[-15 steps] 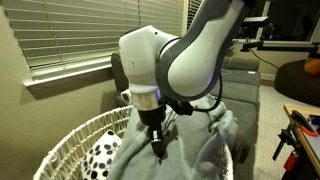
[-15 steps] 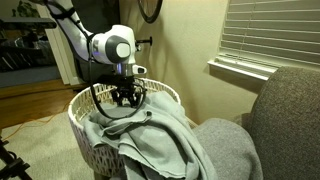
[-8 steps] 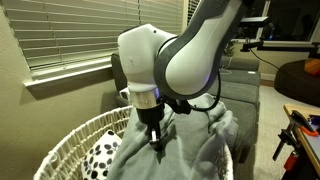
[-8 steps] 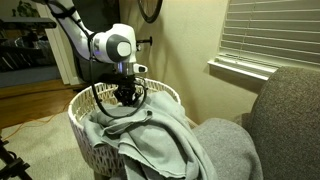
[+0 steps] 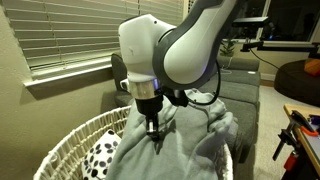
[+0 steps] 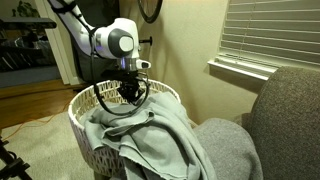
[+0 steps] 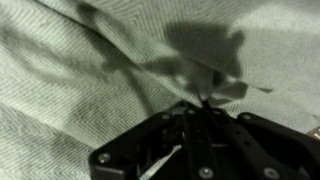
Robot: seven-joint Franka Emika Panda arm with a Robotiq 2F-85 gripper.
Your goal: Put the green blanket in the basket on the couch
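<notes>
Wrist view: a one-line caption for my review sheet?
Shut gripper pinches a rumpled fold of the green blanket, fabric filling the frame.

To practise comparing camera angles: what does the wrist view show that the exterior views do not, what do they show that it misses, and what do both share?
Only the wrist view: the fine weave of the green blanket close up, with a dark shadow across it. Only the exterior views: the basket with its wicker rim, a spotted cloth inside it, the window blinds, the couch. Shared: the gripper shut on the green blanket.
</notes>
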